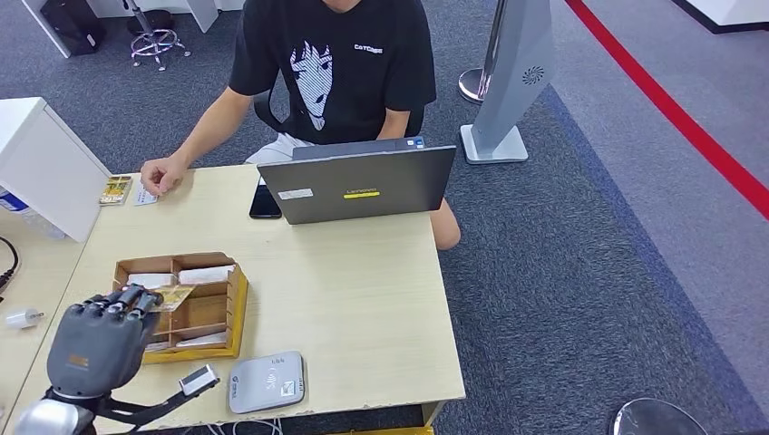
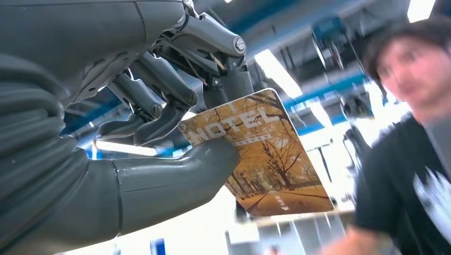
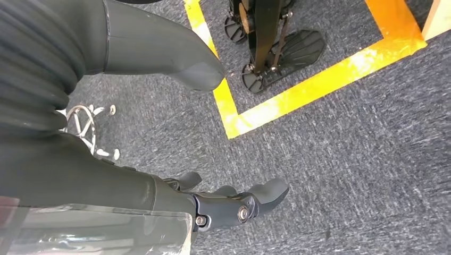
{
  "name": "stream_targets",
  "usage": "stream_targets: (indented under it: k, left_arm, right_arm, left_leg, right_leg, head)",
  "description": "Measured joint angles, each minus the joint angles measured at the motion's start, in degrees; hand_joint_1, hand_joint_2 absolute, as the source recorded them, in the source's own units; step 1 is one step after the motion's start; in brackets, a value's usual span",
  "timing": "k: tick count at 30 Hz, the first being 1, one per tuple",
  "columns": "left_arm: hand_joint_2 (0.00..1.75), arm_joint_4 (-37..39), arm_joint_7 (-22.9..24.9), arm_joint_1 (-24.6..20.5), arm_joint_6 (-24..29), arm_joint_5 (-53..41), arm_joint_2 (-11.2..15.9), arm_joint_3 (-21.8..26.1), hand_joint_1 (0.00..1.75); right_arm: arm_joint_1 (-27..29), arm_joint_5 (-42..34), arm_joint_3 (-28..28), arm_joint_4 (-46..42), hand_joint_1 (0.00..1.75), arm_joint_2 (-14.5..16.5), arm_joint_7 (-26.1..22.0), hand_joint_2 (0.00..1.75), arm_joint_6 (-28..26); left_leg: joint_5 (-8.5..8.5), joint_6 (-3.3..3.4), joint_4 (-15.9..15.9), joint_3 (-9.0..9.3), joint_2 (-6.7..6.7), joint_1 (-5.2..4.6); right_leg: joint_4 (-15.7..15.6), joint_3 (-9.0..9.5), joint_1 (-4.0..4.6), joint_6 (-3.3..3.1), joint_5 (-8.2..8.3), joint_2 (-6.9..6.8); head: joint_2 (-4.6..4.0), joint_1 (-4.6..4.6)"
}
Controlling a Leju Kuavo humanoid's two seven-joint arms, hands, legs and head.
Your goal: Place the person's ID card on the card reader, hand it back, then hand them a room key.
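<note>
The left hand (image 1: pixel 100 340) pinches the hotel room key card (image 2: pixel 260 154) over the wooden card box (image 1: pixel 238 304), the person's hand (image 1: pixel 163 175) waiting straight ahead across the desk (right hand (image 3: pixel 234 204) hangs slack, holding nothing).

A light wooden table (image 1: pixel 363 299) carries an open grey laptop (image 1: pixel 363 186) at its far edge, with a black phone (image 1: pixel 265 203) just beside it. A wooden compartment tray (image 1: pixel 231 308) sits near the left edge, and a grey card reader (image 1: pixel 266 381) lies at the near edge. Two cards (image 1: pixel 127 191) lie at the far left corner, where a person's hand (image 1: pixel 163 175) rests.
</note>
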Motion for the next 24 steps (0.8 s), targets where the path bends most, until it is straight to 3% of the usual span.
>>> stream_targets:
  k: [4, 11, 18, 24]
  left_arm:
    - [1.75, -3.92, -0.05, -3.41, -1.53, 2.40, 2.74, 1.61, 1.75]
    - [1.75, -5.17, -0.30, -13.76, -9.55, 5.51, 6.56, 6.59, 1.75]
    - [1.75, 6.50, -0.63, -24.70, -11.75, 4.90, 9.14, 9.22, 1.75]
    - [1.75, 13.45, -0.62, -28.50, -11.25, 3.23, 9.26, 9.73, 1.75]
  right_arm:
    - [-0.04, 0.88, -0.01, -0.02, 0.00, -0.10, -0.58, 1.75, 0.59]
    - [-0.19, 2.72, -0.01, -0.03, 0.00, -0.51, -0.04, 1.75, 1.65]
    - [-0.49, 4.71, 0.00, -0.02, 0.00, -0.90, -0.44, 1.75, 2.77]
    - [-0.56, 4.91, 0.00, -0.01, 0.00, -1.10, -0.50, 1.75, 3.11]
  left_leg:
    - [0.02, -0.02, 0.00, 0.02, -0.01, 0.02]
    - [0.08, -0.04, 0.00, 0.01, -0.05, 0.02]
    - [0.13, -0.06, 0.00, 0.02, -0.04, 0.02]
    - [0.12, -0.06, 0.00, 0.01, -0.02, 0.01]
  right_leg:
    - [0.01, -0.01, 0.03, -0.01, 0.00, 0.00]
    - [0.03, 0.00, 0.04, -0.03, 0.03, -0.05]
    - [0.04, 0.00, 0.04, -0.05, 0.07, -0.03]
    - [0.03, -0.01, 0.03, -0.05, 0.06, 0.01]
  head:
    - [0.00, 0.01]
    - [0.00, 0.01]
    - [0.00, 0.00]
    - [0.00, 0.01]
